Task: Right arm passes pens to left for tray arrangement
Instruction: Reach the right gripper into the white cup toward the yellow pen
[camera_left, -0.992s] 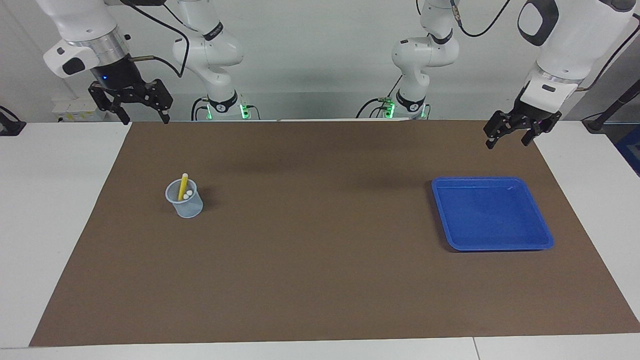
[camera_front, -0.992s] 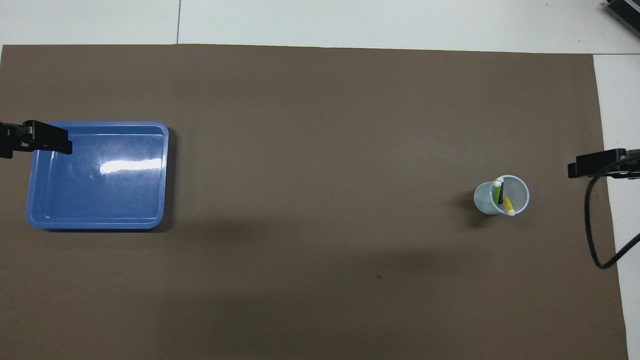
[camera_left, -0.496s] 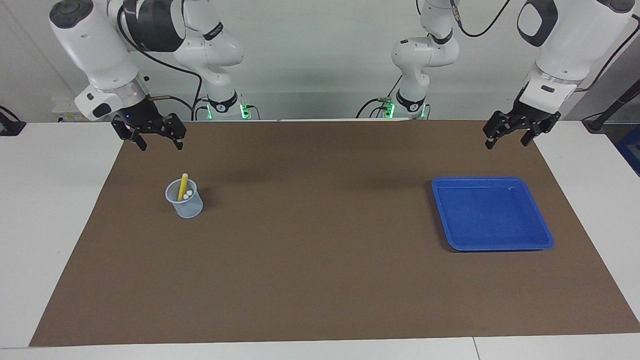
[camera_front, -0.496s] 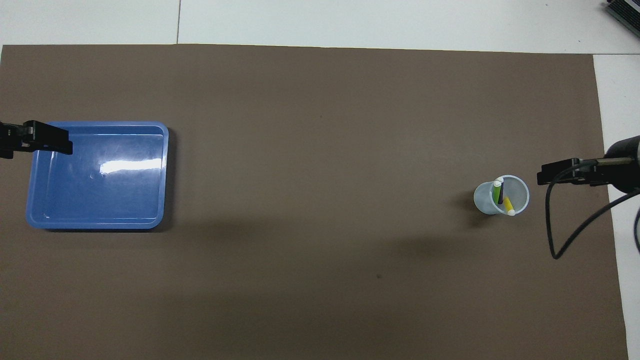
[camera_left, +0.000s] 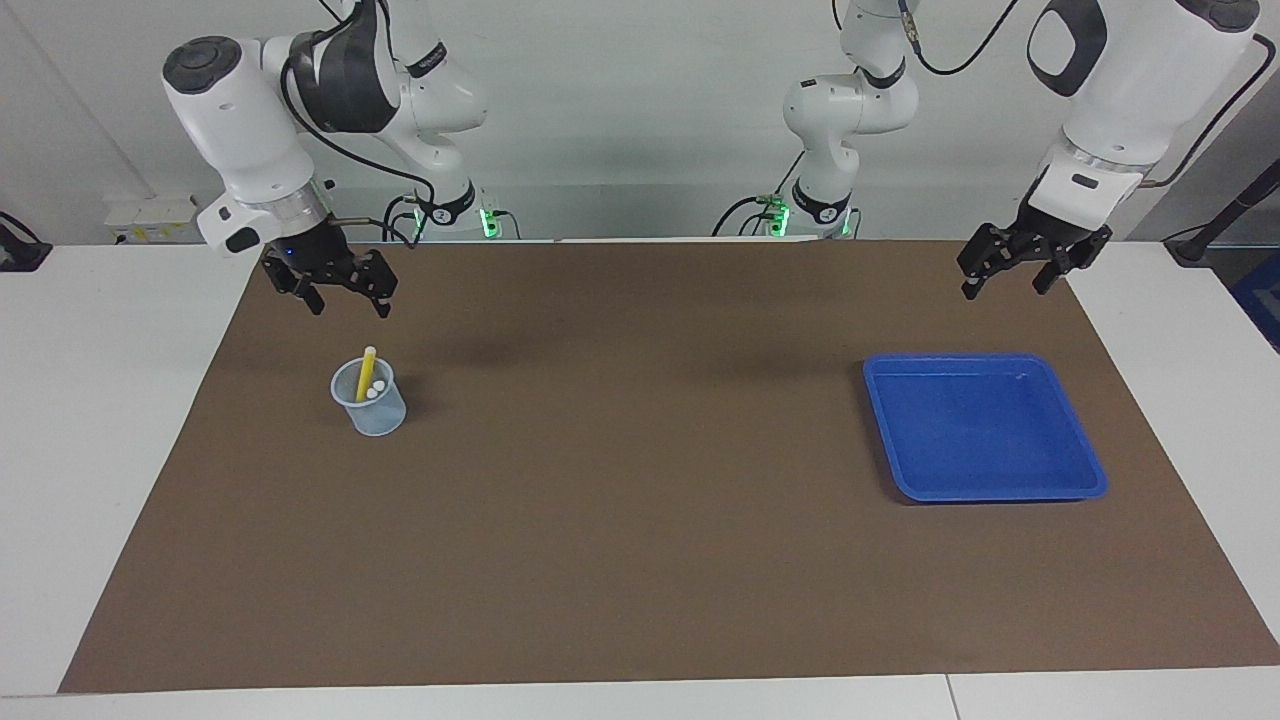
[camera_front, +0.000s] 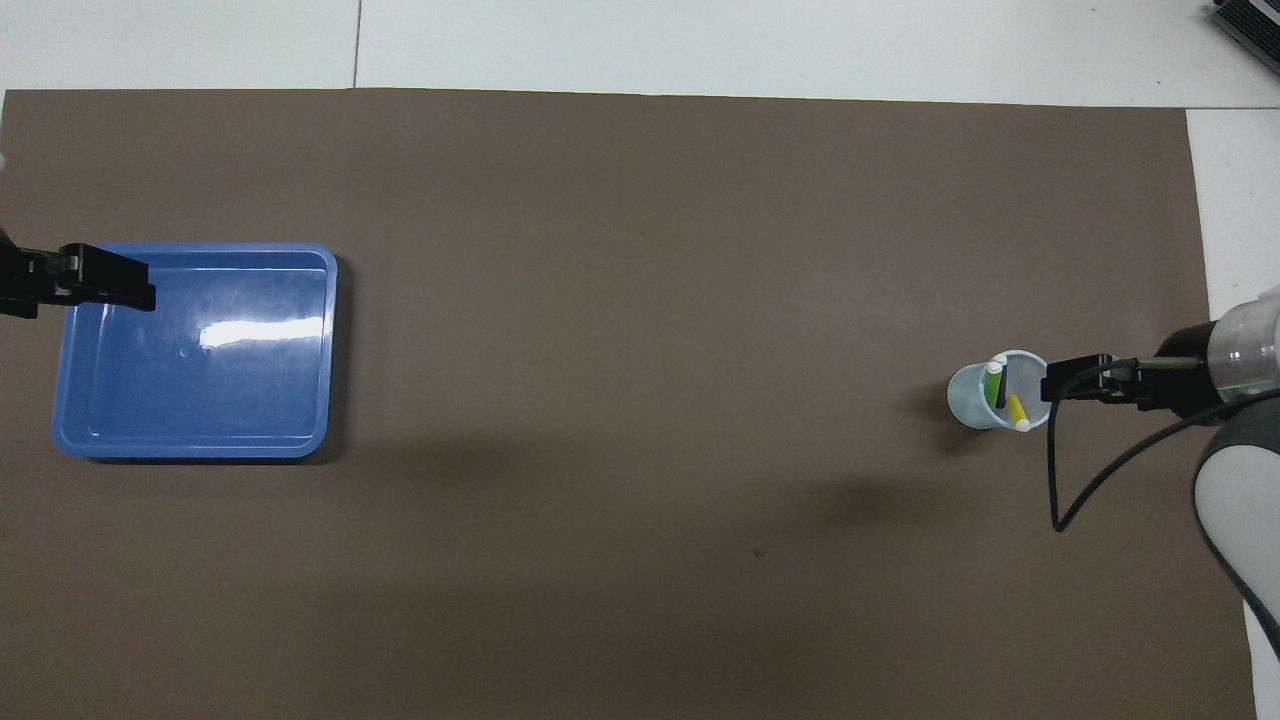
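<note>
The three slim marker pens (camera_front: 1003, 392), one yellow (camera_left: 366, 373), one green and one dark purple, are stood whitish tips up in a small translucent pale-blue plastic cup (camera_left: 371, 400) on the brown table mat (camera_left: 640, 520), toward the right arm's end of the table; none is yet gripped, so the step in hand is judged to be the approach for the first pick.

The right gripper (camera_left: 345, 297), black with a small blue light, is held in the air just short of the cup on the robots' side, above rim height; its fingers are spread apart and nothing is held between them; in the overhead view its tip (camera_front: 1075, 378) overlaps the cup's rim, yet no contact is shown in the facing view.

The next move is judged to call for centring over one pen top, the yellow standing tallest, then descent and closure without tipping the light cup.

The shallow bright blue plastic tray (camera_left: 1085, 470) holds no pen and lies well apart from the cup; the left gripper (camera_left: 1008, 278) waits, raised, over the tray, fingers parted and empty.
</note>
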